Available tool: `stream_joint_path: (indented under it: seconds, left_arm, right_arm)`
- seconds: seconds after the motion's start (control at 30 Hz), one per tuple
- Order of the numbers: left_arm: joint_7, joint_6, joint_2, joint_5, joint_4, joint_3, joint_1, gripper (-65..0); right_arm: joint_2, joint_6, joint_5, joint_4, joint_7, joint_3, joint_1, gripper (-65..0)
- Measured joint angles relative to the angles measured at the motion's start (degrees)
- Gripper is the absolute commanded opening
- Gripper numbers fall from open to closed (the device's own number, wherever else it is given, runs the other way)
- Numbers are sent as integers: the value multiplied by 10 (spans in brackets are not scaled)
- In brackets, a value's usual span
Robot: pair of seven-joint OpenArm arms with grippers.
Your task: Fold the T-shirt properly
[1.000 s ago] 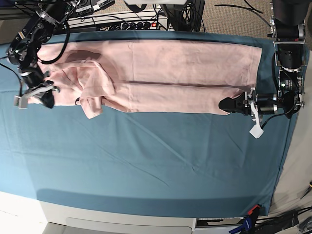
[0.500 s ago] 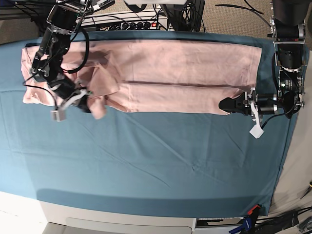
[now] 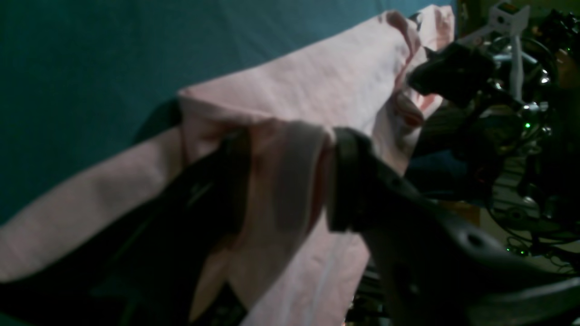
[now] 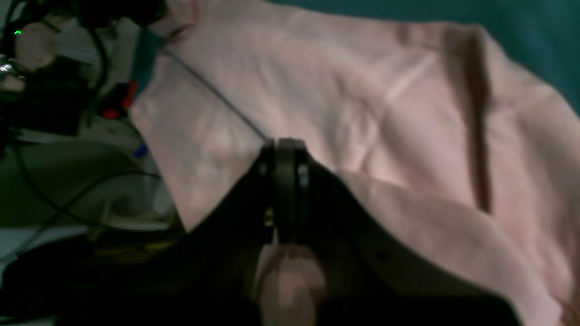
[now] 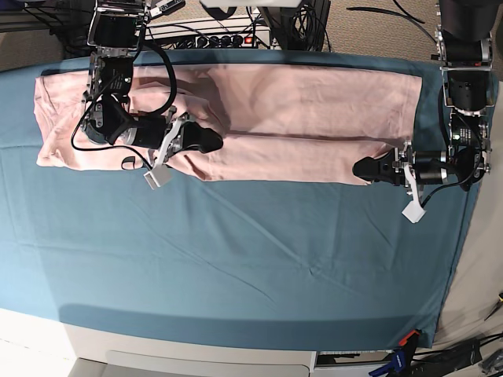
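The pale pink T-shirt (image 5: 299, 110) lies stretched along the far side of the teal table cloth (image 5: 236, 259). My right gripper (image 5: 212, 141) is over the shirt's left half, near its front edge. In the right wrist view this gripper (image 4: 283, 151) is shut, with a bit of pink cloth showing between the fingers behind the tips. My left gripper (image 5: 361, 169) is at the shirt's right front corner. In the left wrist view its fingers (image 3: 349, 181) stand apart with a thick fold of the T-shirt (image 3: 285, 176) filling the gap.
A power strip and cables (image 5: 212, 35) run behind the table's far edge. White tags hang from both grippers, one at the left (image 5: 153, 179) and one at the right (image 5: 413, 212). The table's right edge (image 5: 460, 236) is close to the left arm.
My right gripper has swept from the shirt's left end rightwards over the shirt. The bunched sleeve cloth has gone with it, and the left end now lies flatter. The left arm has stayed still.
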Motion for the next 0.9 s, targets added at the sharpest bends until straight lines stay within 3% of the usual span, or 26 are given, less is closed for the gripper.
stream_joint_path:
  seconds: [0.07,0.13,0.2,0.47,0.63,0.9]
  left_arm:
    - [0,0,0,0,0,0,0,-380]
    - [0,0,0,0,0,0,0,-380]
    - [0,0,-4,0,0,0,0,-380]
    - [-37,0,-14,1,0,0,-8,-380]
    - [-142,3,-10,123,0,0,-26,-380]
    - [-162,4,-8,216,0,0,-35,-380]
  right_arm:
    - [0,0,17,0,-2,0,0,-633]
    - [2,0,39,0,-2,0,0,-525]
    - [2,0,50,0,-2,1,0,-471]
    - [2,0,80,0,-2,44,0,-470]
    - [2,0,87,0,-2,52,0,-470]
    - [2,0,87,0,-2,52,0,-470]
